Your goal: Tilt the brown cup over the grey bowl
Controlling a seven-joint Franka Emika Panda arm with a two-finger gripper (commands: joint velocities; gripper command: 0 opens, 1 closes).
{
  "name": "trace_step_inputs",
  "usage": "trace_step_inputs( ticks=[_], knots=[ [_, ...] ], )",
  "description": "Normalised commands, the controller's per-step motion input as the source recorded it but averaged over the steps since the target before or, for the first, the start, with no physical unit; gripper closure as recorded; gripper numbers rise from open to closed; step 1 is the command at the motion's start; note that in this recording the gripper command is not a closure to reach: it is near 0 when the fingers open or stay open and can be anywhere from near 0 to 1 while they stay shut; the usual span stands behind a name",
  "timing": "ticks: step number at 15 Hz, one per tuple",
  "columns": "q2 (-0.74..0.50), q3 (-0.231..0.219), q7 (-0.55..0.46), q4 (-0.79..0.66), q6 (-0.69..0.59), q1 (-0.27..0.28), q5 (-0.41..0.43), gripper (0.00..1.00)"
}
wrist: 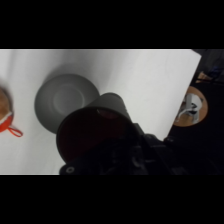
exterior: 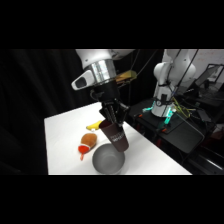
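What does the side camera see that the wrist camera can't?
Only the side view shows the white arm and a yellow thing behind the cup. Only the wrist view shows a round disc past the table's edge. Both show the cup in the tool, the bowl, the brown-and-red thing and the table.

white table (exterior: 150,155) carrying the things | grey bowl (exterior: 108,159) sitting on it | brown-and-red object (exterior: 87,141) lying beside the bowl | yellow item (exterior: 94,125) lying behind
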Motion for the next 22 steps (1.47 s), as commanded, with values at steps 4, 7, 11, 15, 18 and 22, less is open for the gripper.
trace_step_inputs(
  ticks=[4,7,11,15,18,22],
  knots=[
    [0.35,0.058,-0.54,0.57,-0.68,-0.263,0.440,0.10],
    [0.38,0.039,-0.35,0.57,-0.71,-0.234,0.404,0.13],
    [0.45,0.020,-0.18,0.58,-0.68,-0.178,0.406,0.13],
    [0.46,0.021,-0.02,0.57,-0.65,-0.137,0.440,0.13],
    [0.29,-0.016,0.11,0.42,-0.43,-0.061,0.397,0.14],
    [-0.15,-0.165,0.09,0.06,0.16,0.134,-0.018,0.14]
  ],
)
